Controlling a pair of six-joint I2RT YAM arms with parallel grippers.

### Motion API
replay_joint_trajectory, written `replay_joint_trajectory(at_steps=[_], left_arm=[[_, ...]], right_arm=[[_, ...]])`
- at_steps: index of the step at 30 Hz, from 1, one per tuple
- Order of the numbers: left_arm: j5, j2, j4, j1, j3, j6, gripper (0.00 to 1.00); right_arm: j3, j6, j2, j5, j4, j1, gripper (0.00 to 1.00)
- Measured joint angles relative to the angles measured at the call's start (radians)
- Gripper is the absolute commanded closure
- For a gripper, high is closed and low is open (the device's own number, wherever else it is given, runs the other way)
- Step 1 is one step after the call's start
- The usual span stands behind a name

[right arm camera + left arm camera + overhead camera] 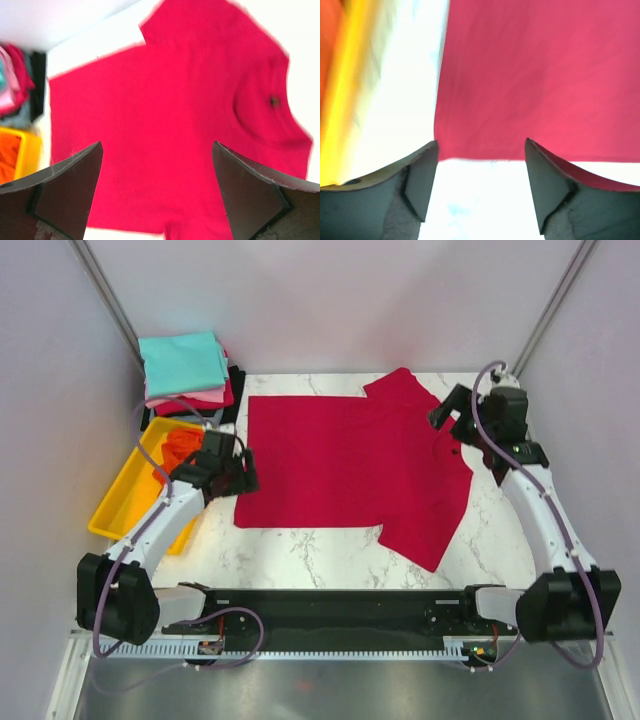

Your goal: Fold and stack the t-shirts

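Top external view: a crimson shirt lies spread flat on the marble table, with its hem toward the left pincer and its collar toward the right pincer. The left pincer hangs at the hem edge with its jaws spread and nothing between them. On its outer side sits a yellow tray holding an orange shirt. Beyond that is a stack of folded shirts, teal on top. The right pincer stands over the collar end, jaws spread and empty.

Left wrist view: the fingers of the left pincer are apart. The crimson shirt begins just ahead of the tips, its corner by the left-hand finger, with bare table beneath. A yellow-orange smear at far left is probably the tray, but it is too blurred to be sure.

Right wrist view: the right pincer is wide open and grips nothing. The crimson shirt fills the space ahead, with the collar ahead to the right. The tray and stack lie ahead at far left.
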Motion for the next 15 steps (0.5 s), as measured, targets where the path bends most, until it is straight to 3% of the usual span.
replay_joint_trajectory(at_steps=[5,10,15], left_arm=[[-0.014,-0.051,-0.023,0.011,-0.251,-0.116,0.32],[-0.061,-0.147,0.032,0.015,-0.353,-0.217,0.33],[-0.079,-0.139,0.109,0.016,-0.42,-0.279,0.43]], right_arm=[[-0.284,0.0,-0.165,-0.006,-0.056,0.004,0.02],[-0.335,-0.003,-0.212,-0.04,-0.143,0.005,0.02],[-0.335,-0.011,-0.296,-0.053,-0.165,0.007,0.02]])
